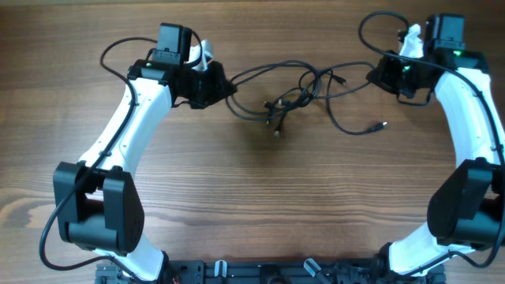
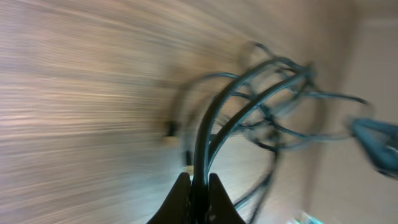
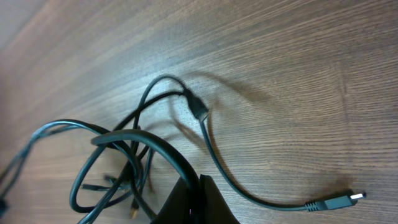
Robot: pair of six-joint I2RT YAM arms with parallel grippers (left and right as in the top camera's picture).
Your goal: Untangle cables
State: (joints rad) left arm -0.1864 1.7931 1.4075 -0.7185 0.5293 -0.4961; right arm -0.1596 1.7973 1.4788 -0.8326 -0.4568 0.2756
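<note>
- Left gripper [image 2: 199, 186], right up close: fingers pinched tight on two strands of the cables [image 2: 249, 106], which run out into a blurred tangle.
- Right gripper [image 3: 196, 186] is clamped too, with one cable strand caught between its fingers.
- Just off to its side, a loose plug end [image 3: 348, 198] lies flat on the wooden table [image 3: 298, 62].
- Farther out, the tangle sits mid-table between both arms.
</note>
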